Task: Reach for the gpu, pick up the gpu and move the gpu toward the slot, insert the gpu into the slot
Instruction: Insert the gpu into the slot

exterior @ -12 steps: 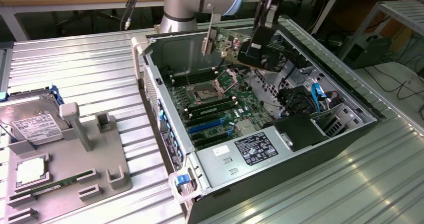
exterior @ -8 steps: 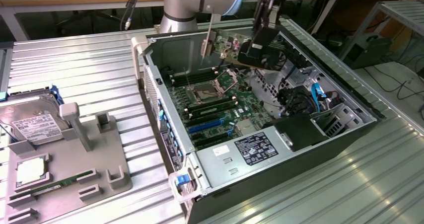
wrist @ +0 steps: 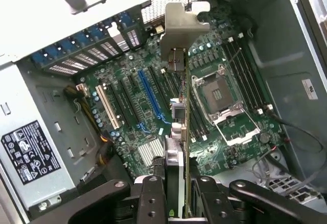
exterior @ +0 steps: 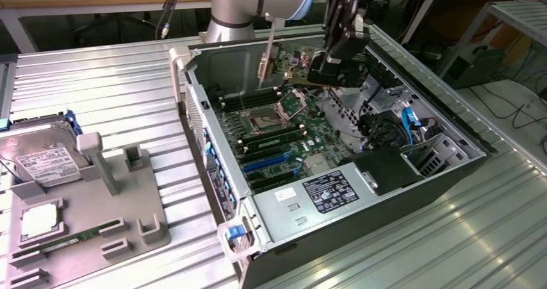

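My gripper (exterior: pixel 340 49) hangs over the back of the open computer case, shut on the gpu (exterior: pixel 332 74), a dark card held on edge above the motherboard. Its silver end bracket (exterior: pixel 266 61) points down toward the case's rear wall. In the wrist view the gpu (wrist: pixel 186 127) runs edge-on from between my gripper (wrist: pixel 177 203) fingers out to the bracket (wrist: pixel 184 22). The blue slot (wrist: pixel 149 96) lies on the green motherboard, beside the card's edge and well below it. In the exterior view the blue slot (exterior: pixel 265 163) sits nearer the power supply than the card.
The processor socket (wrist: pixel 220 94) stands open beside black memory slots. A power supply (exterior: pixel 329 189) fills the case's near end, with cables (exterior: pixel 401 125) at the exterior view's right. Outside the case, a grey fixture (exterior: pixel 94 218) carries a hard drive (exterior: pixel 38 157) and a green memory stick (exterior: pixel 77 238).
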Tool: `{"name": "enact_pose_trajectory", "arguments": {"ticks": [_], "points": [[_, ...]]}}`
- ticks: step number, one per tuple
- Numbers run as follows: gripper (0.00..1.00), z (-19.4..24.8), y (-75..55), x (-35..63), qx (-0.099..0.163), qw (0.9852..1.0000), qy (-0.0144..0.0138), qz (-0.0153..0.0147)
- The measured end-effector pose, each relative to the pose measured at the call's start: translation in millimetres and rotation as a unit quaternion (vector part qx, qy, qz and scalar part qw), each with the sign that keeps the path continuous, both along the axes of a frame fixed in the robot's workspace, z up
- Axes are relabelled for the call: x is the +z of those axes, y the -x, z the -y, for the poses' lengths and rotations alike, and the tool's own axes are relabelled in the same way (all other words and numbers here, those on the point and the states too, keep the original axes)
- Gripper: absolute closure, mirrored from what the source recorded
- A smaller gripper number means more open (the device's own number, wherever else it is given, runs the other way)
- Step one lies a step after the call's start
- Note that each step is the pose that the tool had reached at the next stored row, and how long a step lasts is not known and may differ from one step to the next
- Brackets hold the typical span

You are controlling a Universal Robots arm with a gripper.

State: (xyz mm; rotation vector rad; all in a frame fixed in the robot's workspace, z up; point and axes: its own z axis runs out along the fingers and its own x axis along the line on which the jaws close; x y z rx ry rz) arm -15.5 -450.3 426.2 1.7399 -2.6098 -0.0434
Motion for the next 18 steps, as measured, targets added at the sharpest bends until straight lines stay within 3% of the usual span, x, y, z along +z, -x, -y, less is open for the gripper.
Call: {"name": "enact_pose_trajectory", "arguments": {"ticks": [8, 12, 13, 15, 16, 18], "points": [[0.73, 0.0, 0.0, -0.3, 0.060, 0.9982, -0.0001, 0.0000], [0.73, -0.1, -0.3, -1.1, 0.091, 0.9958, -0.0001, -0.0001], [0.73, -0.1, -0.4, -1.7, 0.104, 0.9946, -0.0001, -0.0003], [0.73, 0.0, -0.4, -2.2, 0.120, 0.9928, -0.0026, 0.0000], [0.73, -0.2, -0.4, -2.8, 0.127, 0.9919, -0.0070, 0.0005], [0.73, -0.5, -0.3, -4.0, 0.143, 0.9897, -0.0085, 0.0004]]}}
